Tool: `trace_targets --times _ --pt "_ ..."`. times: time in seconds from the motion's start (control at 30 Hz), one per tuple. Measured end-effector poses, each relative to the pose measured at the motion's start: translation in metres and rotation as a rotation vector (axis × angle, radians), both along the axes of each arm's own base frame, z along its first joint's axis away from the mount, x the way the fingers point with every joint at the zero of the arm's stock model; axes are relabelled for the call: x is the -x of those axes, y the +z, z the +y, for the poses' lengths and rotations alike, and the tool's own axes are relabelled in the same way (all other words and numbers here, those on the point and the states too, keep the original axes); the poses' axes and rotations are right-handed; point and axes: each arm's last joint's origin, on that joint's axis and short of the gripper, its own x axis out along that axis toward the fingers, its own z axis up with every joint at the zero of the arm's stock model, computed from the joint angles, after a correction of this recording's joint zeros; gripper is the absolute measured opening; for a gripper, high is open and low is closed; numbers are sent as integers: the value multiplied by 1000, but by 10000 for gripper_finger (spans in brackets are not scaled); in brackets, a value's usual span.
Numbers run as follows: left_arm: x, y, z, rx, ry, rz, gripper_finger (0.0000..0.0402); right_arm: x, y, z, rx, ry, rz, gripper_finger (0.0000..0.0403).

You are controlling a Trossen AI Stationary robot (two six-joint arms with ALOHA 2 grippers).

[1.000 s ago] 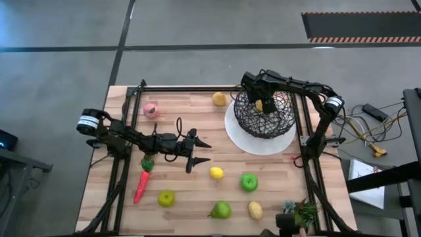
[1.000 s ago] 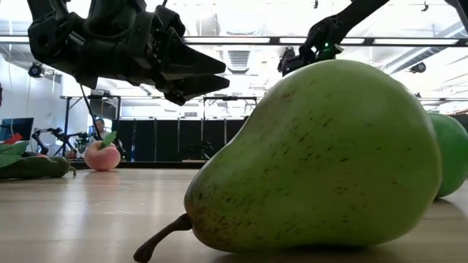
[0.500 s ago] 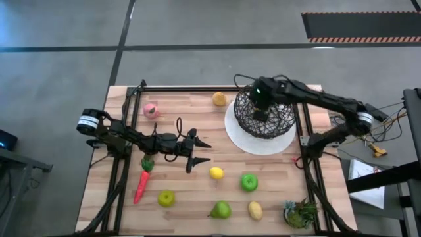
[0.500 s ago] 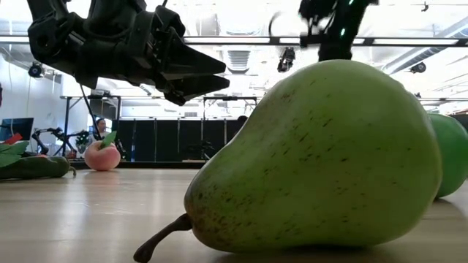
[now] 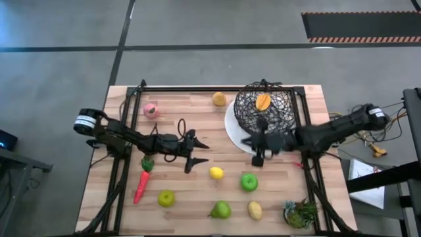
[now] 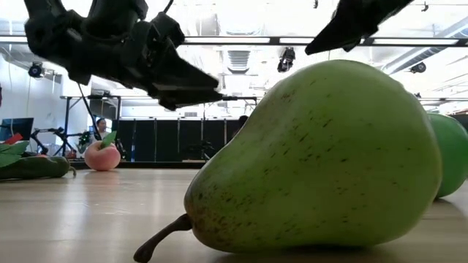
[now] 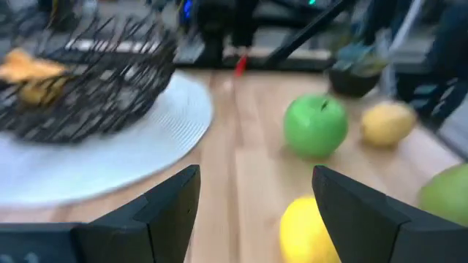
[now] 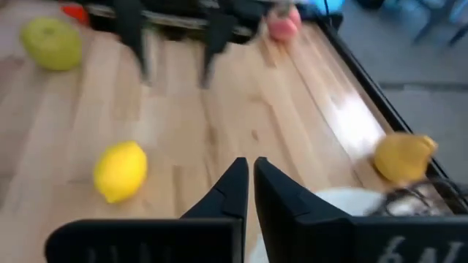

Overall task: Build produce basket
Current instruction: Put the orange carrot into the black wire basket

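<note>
Right now I have the right gripper [image 5: 257,160] with its fingers pressed together and nothing between them, hanging over the near edge of the white plate [image 5: 238,142], just in front of the basket [image 5: 264,112]. That basket sits on the plate at the far right of the table [image 5: 197,125], and I can see an orange piece [image 5: 263,101] lying inside it. Out ahead of this gripper, a yellow lemon [image 5: 216,173] and a green apple [image 5: 248,182] lie close by on the wood. My left gripper [image 5: 198,151] hovers mid-table with its fingers spread and empty, the lemon just beyond them. Farther off lie a red carrot-like piece [image 5: 142,184], a second apple [image 5: 166,197], a pear [image 5: 221,210], a potato-like piece, a pink peach [image 5: 150,110] and a yellow piece [image 5: 219,99] at the far edge.
</note>
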Motion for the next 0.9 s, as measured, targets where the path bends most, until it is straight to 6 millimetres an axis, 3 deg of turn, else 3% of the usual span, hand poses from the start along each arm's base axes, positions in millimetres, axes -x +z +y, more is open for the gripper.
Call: trace_targets --times 0.17,0.3,0.57,0.73,0.9 --pt "24 12 -5 19 200 266 248 -3 -27 32 72 -39 -86 13" --pt "51 29 -7 189 323 410 248 -9 -42 40 134 -73 -66 13" --pt "109 32 -27 676 483 808 248 -27 -56 33 235 -84 -5 13" --pt "130 30 -52 923 518 1050 248 -37 -61 22 308 -91 8 13" --pt "143 32 -76 1039 600 1197 248 -43 -62 11 320 -103 15 13"
